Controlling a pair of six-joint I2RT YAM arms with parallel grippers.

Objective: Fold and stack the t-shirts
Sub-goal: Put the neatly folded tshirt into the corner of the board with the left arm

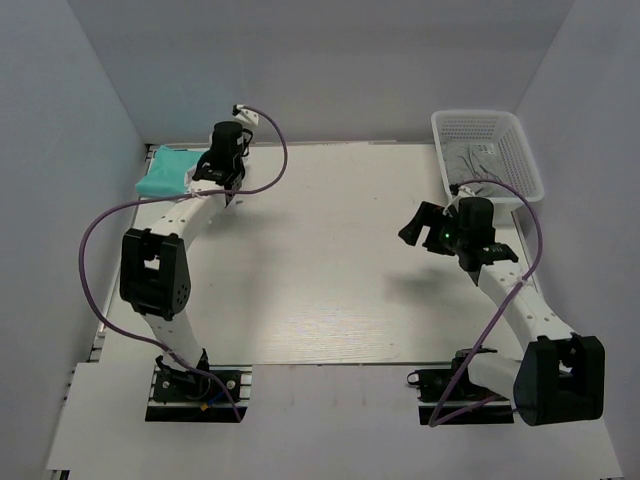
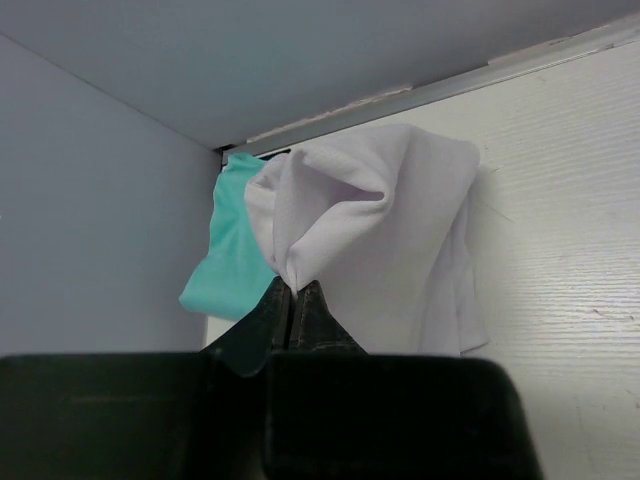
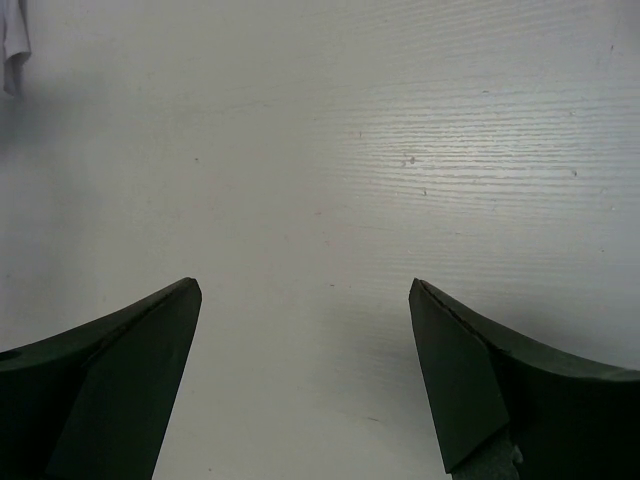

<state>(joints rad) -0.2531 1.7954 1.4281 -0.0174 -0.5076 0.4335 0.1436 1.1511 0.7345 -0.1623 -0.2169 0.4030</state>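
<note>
My left hand (image 2: 295, 295) is shut tight on a fold of the white t-shirt (image 2: 390, 220); the two fingers meet with cloth pinched between them. The white t-shirt sits bunched up right in front of that hand, near the far left corner of the table (image 1: 330, 290). I cannot tell if all of it is off the table or if some of it rests there.

The teal t-shirt (image 2: 232, 250) lies folded in that same corner, past the white one and a bit more to the left; the white one covers its right side. Its long side seems to run along the left edge of the table.

I think the white t-shirt has to go on top of the teal one, so the way to go is left and toward the far edge (only a short way, I think).

My right hand (image 3: 305, 300) is wide open and holds nothing; it hangs over bare table near the right edge, well apart from both shirts, so my left hand is much nearer. The white basket (image 1: 520, 150) stands at the far right corner.
</note>
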